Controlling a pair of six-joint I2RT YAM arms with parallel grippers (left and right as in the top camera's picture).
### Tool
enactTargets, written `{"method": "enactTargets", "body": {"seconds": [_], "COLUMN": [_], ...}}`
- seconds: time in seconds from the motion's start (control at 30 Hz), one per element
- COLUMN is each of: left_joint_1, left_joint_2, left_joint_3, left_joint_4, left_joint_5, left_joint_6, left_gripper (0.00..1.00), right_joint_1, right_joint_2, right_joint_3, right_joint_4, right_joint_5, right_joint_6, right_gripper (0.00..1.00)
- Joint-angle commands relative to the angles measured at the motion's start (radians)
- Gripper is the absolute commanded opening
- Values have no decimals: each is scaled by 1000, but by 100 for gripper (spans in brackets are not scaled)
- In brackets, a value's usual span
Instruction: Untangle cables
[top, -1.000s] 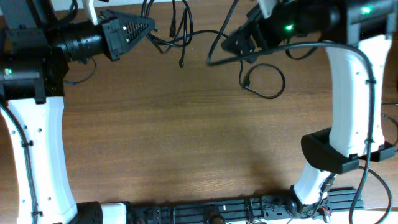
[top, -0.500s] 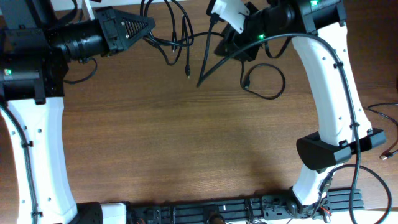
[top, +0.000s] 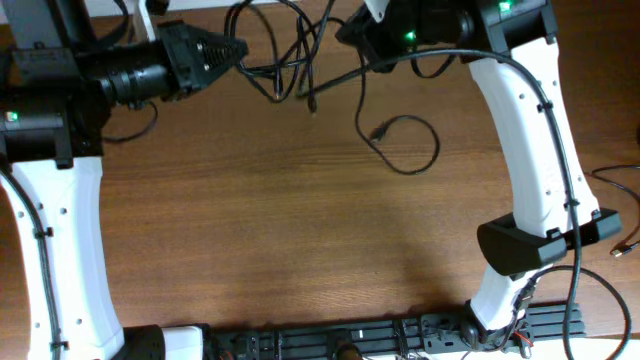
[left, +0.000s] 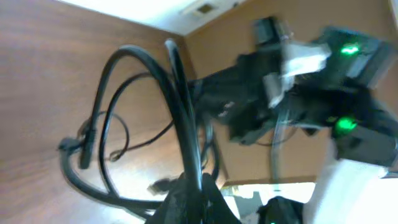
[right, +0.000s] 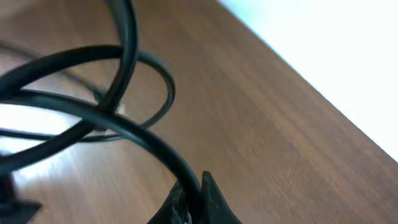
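The cables (top: 283, 68) form a tangle of thin black cords at the table's far edge, between my two grippers. My left gripper (top: 240, 47) is shut on a strand at the tangle's left side. In the left wrist view that cord (left: 180, 106) rises from the left gripper (left: 195, 194) in loops. At the tangle's right side my right gripper (top: 348, 28) is shut on another strand. Its wrist view shows the cord (right: 124, 127) pinched at the right gripper (right: 198, 194). One strand trails down to a loose loop (top: 437, 147) with a small plug (top: 378, 132).
The wooden table (top: 250, 220) ends just behind the tangle. A black rail (top: 400, 335) runs along the front between the arm bases. Thin black cords (top: 610, 175) lie at the right edge. The right arm's white link (top: 530, 130) stands over the right side.
My right gripper has swung left to the tangle and shut on a strand. The loose loop with its plug has slid left and toward the front. The left gripper has stayed put.
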Motion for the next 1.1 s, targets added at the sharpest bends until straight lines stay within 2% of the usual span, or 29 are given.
{"method": "enactTargets", "body": {"seconds": [0.0,0.1,0.27,0.3,0.53,0.67,0.87,1.07], "left_joint_1": [0,1,1,1,1,1,1,1], "left_joint_2": [-29,-29,-29,-29,-28,-28,-28,-28], "left_joint_3": [21,21,21,20,20,20,20,20], "left_joint_4": [-61,-68,-83,-99,-163,-167,-204,-230], "left_joint_5": [-121,-123,-135,-143,-272,-275,-395,-395], "left_joint_6": [67,106,119,153,183,209,213,246], "left_gripper": [7,7,9,10,15,15,17,20], "right_joint_1": [4,4,4,4,4,4,4,4], "right_joint_2": [-100,-154,-235,-259,-321,-325,-331,-333], "right_joint_3": [10,10,10,10,10,10,10,10], "right_joint_4": [58,92,177,205,307,318,362,358], "right_joint_5": [2,3,96,106,106,107,153,364], "right_joint_6": [127,146,270,292,385,385,419,418], "right_gripper": [4,4,4,4,4,4,4,4]}}
